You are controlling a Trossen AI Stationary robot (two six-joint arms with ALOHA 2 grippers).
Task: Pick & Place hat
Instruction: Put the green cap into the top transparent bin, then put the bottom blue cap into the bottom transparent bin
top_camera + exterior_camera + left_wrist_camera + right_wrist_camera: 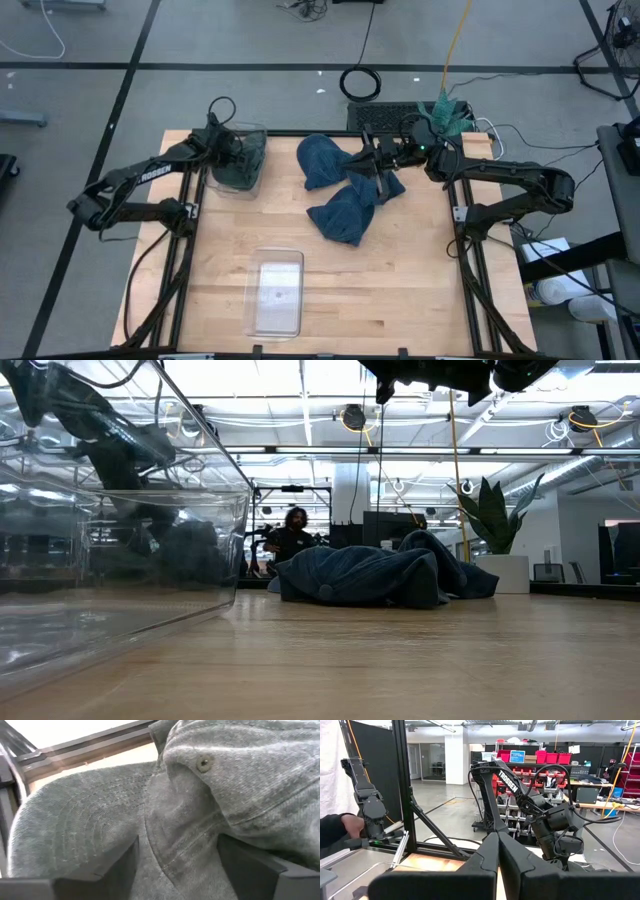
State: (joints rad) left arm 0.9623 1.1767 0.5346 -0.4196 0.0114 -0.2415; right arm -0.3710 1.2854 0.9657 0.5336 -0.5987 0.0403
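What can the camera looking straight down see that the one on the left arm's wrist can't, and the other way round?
Only the overhead view shows the whole wooden table, the blue hats piled mid-table, an empty clear bin near the front, and the right hand, shut, above the blue pile. Only the left wrist view shows the grey hat's stitched brim and button up close, with the left hand's fingers straddling it. Both show the grey hat and the left hand.
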